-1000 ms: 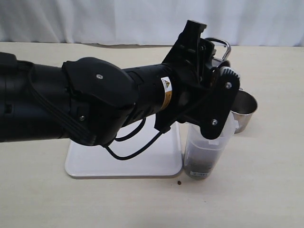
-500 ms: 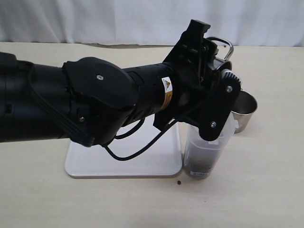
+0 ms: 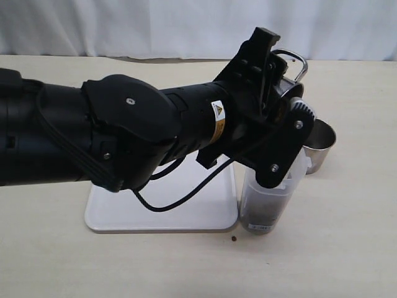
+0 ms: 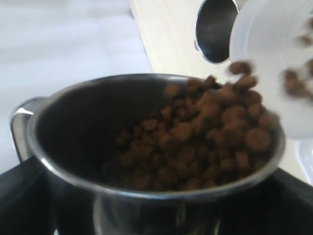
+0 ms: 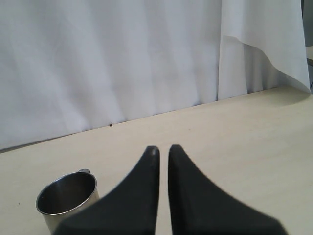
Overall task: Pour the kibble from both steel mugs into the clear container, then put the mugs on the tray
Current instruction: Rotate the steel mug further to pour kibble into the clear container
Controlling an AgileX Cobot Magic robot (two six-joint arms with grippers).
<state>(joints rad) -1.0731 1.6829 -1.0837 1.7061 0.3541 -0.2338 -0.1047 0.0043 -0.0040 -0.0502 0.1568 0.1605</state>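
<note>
**Tipping kibble (image 4: 205, 142) into the clear container (image 3: 267, 208)**

Reaching across from the left of the exterior view, the big black left arm fills most of the frame. Its left gripper (image 3: 279, 102) is clamped on the tilted steel mug (image 4: 73, 127), one jaw on each side of the mug's body. Under the arm lies the white tray (image 3: 186, 214), flat on the pale table (image 3: 347, 248). The clear container stands upright just beside the tray's right edge, with a layer of brown pellets in its bottom. The tilted steel mug hangs over the container's mouth, and pellets are heaped at its lower lip (a few show blurred against the pale rim). The second steel mug (image 3: 319, 146) stands upright on the table just behind the container, its inside showing bare steel. The right gripper (image 5: 164, 152) is pinched together on nothing, with that second mug near it. One stray pellet (image 3: 234, 239) lies on the table near the tray's front corner.
</note>
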